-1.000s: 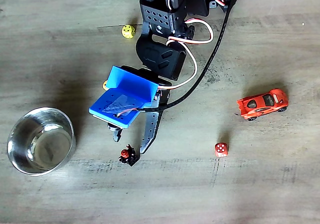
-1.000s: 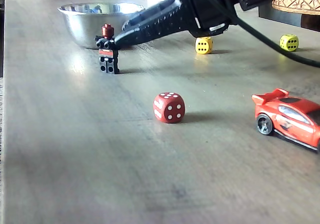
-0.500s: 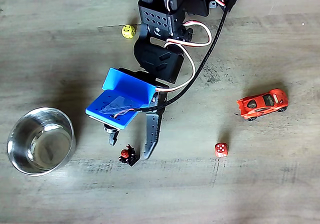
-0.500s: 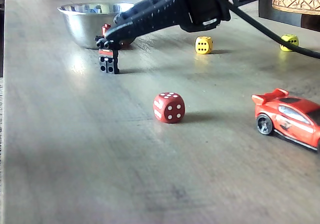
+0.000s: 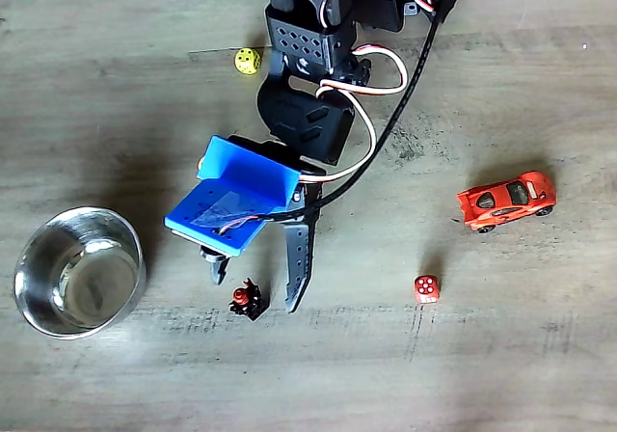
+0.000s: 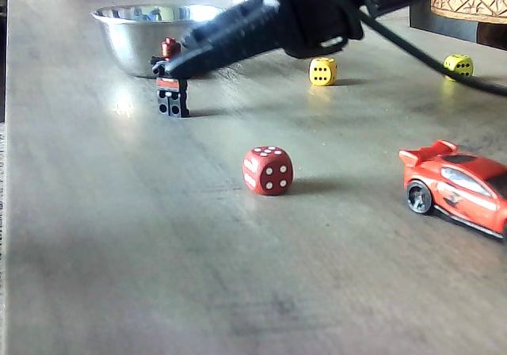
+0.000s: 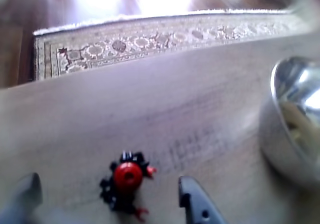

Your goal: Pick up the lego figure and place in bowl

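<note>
Near the desk's (image 6: 119,276) far edge stands the steel bowl (image 6: 150,34), with the lego figure (image 6: 170,82) upright just in front of it. The black tool (image 6: 170,64) reaches in from the right, its tip at the figure's torso. A red die (image 6: 268,169) sits mid-desk, a red-orange toy car (image 6: 459,190) at the right edge, and two yellow dice (image 6: 322,71) beyond.

Soft daylight, faint shadows; the wrist view is hazy, glare whitening its top edge, foreground blurred.
</note>
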